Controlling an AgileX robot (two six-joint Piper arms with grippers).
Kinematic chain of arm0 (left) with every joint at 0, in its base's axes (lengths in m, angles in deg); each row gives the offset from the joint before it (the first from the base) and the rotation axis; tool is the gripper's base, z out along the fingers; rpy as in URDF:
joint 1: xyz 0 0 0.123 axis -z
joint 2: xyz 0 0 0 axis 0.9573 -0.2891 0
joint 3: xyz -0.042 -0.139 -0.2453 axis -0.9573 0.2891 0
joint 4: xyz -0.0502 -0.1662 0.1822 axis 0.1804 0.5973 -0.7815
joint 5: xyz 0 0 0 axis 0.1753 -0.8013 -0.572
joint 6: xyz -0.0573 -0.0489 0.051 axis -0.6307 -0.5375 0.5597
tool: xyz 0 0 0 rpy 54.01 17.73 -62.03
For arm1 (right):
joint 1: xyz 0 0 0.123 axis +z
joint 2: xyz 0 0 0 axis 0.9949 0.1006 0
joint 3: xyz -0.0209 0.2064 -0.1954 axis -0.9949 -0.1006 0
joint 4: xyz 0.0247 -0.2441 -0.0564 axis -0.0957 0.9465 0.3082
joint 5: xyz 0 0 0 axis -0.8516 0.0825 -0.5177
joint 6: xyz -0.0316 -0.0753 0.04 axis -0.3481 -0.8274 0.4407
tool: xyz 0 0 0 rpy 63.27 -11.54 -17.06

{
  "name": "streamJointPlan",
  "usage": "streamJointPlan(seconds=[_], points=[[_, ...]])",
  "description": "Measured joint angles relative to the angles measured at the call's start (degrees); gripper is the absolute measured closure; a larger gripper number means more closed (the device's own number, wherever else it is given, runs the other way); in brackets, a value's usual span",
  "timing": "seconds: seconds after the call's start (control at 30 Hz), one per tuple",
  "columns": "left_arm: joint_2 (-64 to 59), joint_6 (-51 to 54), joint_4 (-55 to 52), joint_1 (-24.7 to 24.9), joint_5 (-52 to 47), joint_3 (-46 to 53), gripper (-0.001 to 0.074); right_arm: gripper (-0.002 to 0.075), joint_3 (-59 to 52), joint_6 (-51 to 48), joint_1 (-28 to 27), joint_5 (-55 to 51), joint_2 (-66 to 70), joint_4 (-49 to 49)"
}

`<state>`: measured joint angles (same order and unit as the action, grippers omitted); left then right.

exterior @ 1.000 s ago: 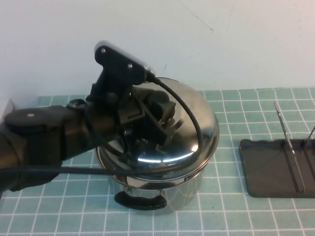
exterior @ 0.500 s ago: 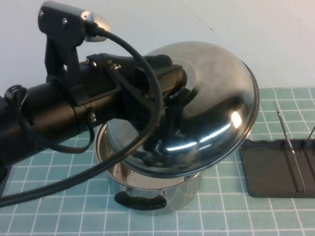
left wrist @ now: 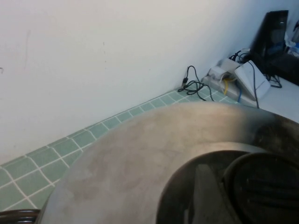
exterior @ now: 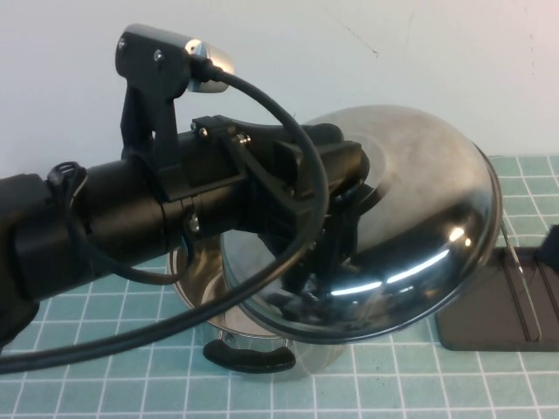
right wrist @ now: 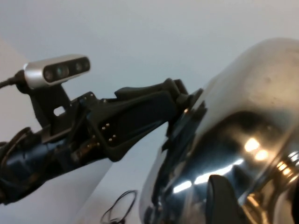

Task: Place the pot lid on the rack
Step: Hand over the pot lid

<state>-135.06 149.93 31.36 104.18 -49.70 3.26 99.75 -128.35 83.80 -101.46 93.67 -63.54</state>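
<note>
The pot lid (exterior: 410, 209) is shiny, domed steel, lifted clear of the pot and tilted with its dome facing up and left. My left gripper (exterior: 336, 223) is shut on the lid's black knob (left wrist: 266, 186) and holds the lid in the air, its right rim over the left end of the rack (exterior: 489, 319). The rack is a dark tray with thin wire prongs (exterior: 517, 284) at the right. The lid also fills the right wrist view (right wrist: 243, 130). My right gripper (right wrist: 259, 205) is open and empty, close to the lid's rim, and shows as a dark tip at the right edge of the high view (exterior: 550, 246).
The open steel pot (exterior: 201, 297) with a black handle (exterior: 249, 356) stands front centre on the green tiled table (exterior: 87, 384), below the left arm. A white wall runs along the back. Cables and boxes (left wrist: 233, 77) lie in the far corner.
The left gripper has lifted the lid off the pot, tilted it and carried it to the right, so that its rim now hangs over the rack's left end. A dark tip has appeared at the right edge.
</note>
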Motion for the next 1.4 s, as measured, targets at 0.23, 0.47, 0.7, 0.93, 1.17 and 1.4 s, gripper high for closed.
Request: streamJointPlan(seconds=[0.23,0.47,0.7,0.93,1.17,1.4], points=[[0.0,-1.0,-0.3,0.0,-2.9,0.0,0.0405,0.0404,5.5,1.4,0.0,-8.6,12.0,0.0],[-0.1,-1.6,-1.1,-0.1,-4.7,0.0,0.0406,0.0402,8.3,2.7,0.0,-11.0,17.8,0.0],[-0.8,-0.7,-1.1,-0.5,-5.9,0.0,0.0406,0.0457,11.0,2.8,-0.1,-13.6,20.1,0.0],[-6.2,-0.4,-0.9,-0.9,-10.4,0.0,0.0406,0.0572,12.2,2.8,-0.2,-13.2,20.5,0.0],[-10.4,-0.4,-1.2,-0.4,-16.7,0.0,0.0407,0.0599,12.5,1.0,-0.2,-14.2,20.5,0.1],[-11.0,1.6,-1.3,-0.3,-17.5,0.0,0.0407,0.0666,12.6,-2.3,0.0,-15.6,20.5,0.0]])
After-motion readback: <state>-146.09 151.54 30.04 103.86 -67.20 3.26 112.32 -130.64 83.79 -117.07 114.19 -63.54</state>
